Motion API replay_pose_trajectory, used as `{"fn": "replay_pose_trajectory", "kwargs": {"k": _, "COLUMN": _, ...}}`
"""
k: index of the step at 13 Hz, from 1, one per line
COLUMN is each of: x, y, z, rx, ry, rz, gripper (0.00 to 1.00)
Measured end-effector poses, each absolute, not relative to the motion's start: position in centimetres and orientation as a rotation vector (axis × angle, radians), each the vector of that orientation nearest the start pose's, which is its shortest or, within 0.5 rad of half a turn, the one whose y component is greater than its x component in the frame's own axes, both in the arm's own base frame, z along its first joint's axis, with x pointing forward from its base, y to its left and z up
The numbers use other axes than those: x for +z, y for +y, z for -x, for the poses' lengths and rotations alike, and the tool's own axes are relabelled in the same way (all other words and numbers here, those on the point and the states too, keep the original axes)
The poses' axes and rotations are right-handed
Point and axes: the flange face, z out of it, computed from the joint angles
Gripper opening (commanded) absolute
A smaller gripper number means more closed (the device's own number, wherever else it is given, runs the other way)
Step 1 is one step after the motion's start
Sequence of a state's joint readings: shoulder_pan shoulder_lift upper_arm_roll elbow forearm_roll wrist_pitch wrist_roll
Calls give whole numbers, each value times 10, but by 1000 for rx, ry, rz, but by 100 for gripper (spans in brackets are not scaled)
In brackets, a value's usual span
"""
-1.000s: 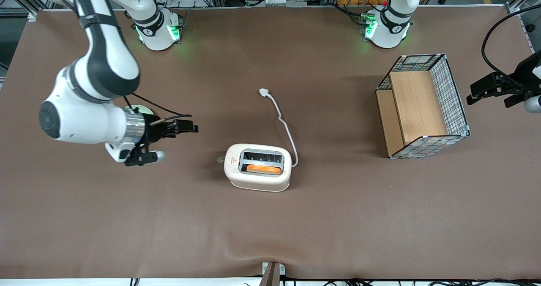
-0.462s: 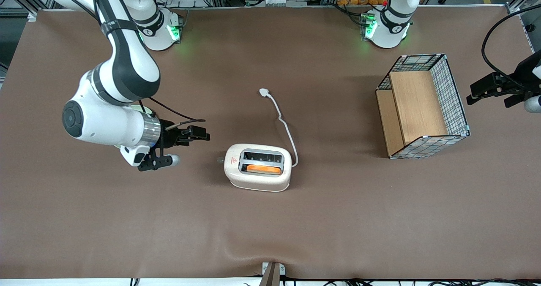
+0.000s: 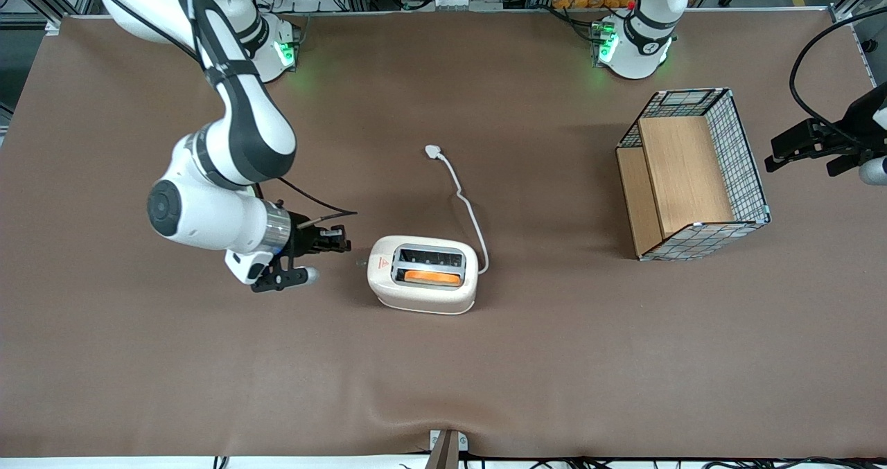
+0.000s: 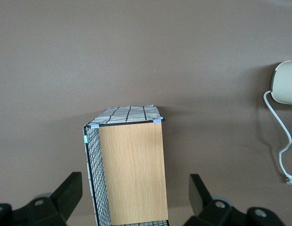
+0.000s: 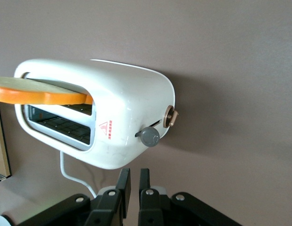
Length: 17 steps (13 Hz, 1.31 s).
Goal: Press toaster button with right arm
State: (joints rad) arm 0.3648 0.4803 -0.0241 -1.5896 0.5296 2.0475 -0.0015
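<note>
The cream-white toaster [image 3: 424, 301] stands mid-table with an orange slice [image 3: 432, 277] in the slot nearer the front camera. Its small grey button [image 3: 359, 262] sticks out from the narrow end by the red logo. My right arm's gripper [image 3: 344, 237] is well above the table, a short gap from that end, slightly farther from the front camera than the button. In the right wrist view the toaster [image 5: 127, 103] faces the gripper [image 5: 134, 172], whose fingers are almost together and hold nothing. The grey button [image 5: 149, 136] sits just ahead of the fingertips, beside a brownish knob [image 5: 170, 116].
The toaster's white cord runs to a plug [image 3: 433, 151] farther from the front camera. A wire basket with a wooden board [image 3: 693, 178] lies toward the parked arm's end of the table; it also shows in the left wrist view [image 4: 131, 169].
My right arm has swung toward the toaster and lowered. The gripper has come from well off to just short of the toaster's button end. The toaster has not moved.
</note>
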Motion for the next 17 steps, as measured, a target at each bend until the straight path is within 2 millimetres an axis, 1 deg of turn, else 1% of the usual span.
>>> {"fn": "replay_pose_trajectory", "kwargs": {"k": 1, "x": 358, "y": 257, "z": -636, "rx": 136, "ry": -123, "rz": 2692, "gripper": 0}}
{"fn": "replay_pose_trajectory", "kwargs": {"k": 5, "x": 358, "y": 255, "z": -638, "rx": 119, "ry": -115, "rz": 2694, "gripper": 0}}
{"fn": "replay_pose_trajectory", "kwargs": {"k": 7, "x": 354, "y": 255, "z": -640, "rx": 109, "ry": -122, "rz": 2695, "gripper": 0}}
{"fn": "replay_pose_trajectory", "kwargs": {"k": 13, "x": 327, "y": 255, "z": -645, "rx": 104, "ry": -117, "rz": 2708, "gripper": 0}}
{"fn": "replay_pose_trajectory", "kwargs": {"k": 17, "x": 320, "y": 256, "z": -646, "rx": 100, "ry": -112, "rz": 2712, "gripper": 0}}
